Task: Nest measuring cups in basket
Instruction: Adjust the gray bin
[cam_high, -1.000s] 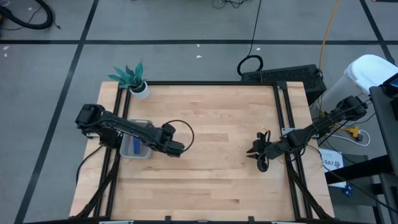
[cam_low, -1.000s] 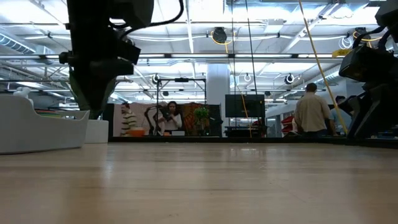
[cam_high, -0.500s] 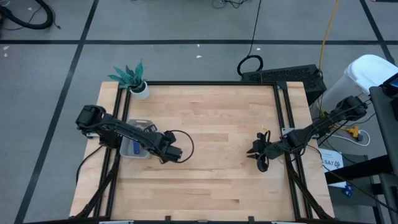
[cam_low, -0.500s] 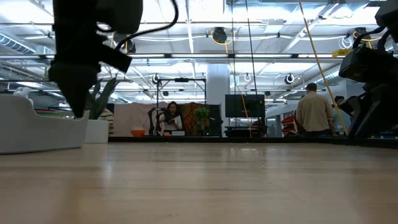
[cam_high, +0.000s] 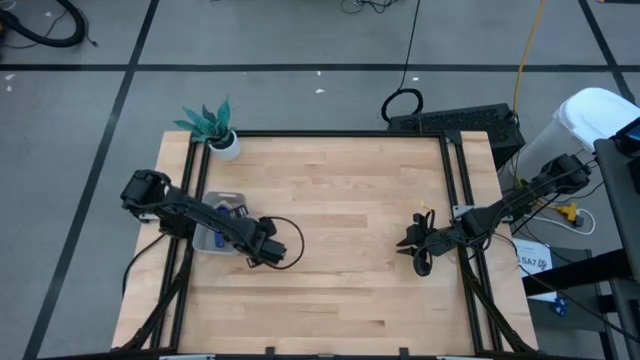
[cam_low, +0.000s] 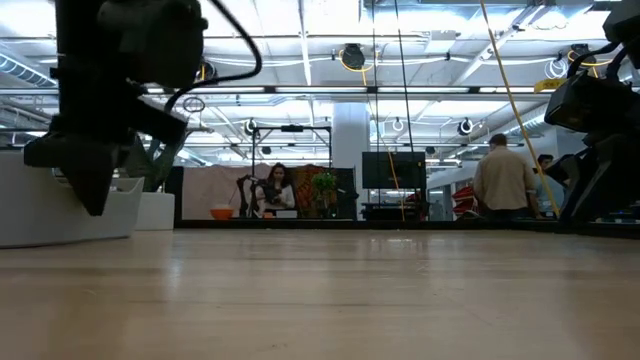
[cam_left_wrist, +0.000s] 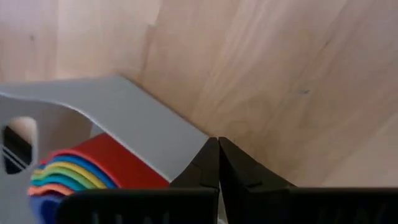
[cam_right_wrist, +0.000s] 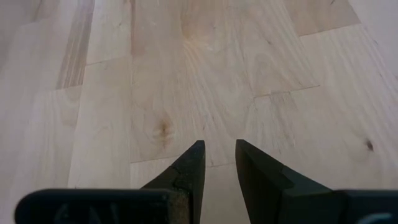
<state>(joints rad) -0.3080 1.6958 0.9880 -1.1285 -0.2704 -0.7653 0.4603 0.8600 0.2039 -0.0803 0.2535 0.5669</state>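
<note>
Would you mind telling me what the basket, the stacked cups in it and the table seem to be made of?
The basket looks like moulded plastic: plain pale grey, smooth matte wall, rounded rim. The cups also appear plastic, with thin, evenly coloured nested rims in red, yellow, green, blue and orange. The table looks like light wood planks, with visible grain, a knot and board joints; the finish seems satin.

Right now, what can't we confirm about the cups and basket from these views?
- How many measuring cups are nested: left wrist view cuts the stack at its edge; only coloured rims show.
- Basket interior, high view: the left arm covers most of it.
- Basket contents, low view: its wall and the left gripper block them.
- Right gripper: nothing near it.
</note>
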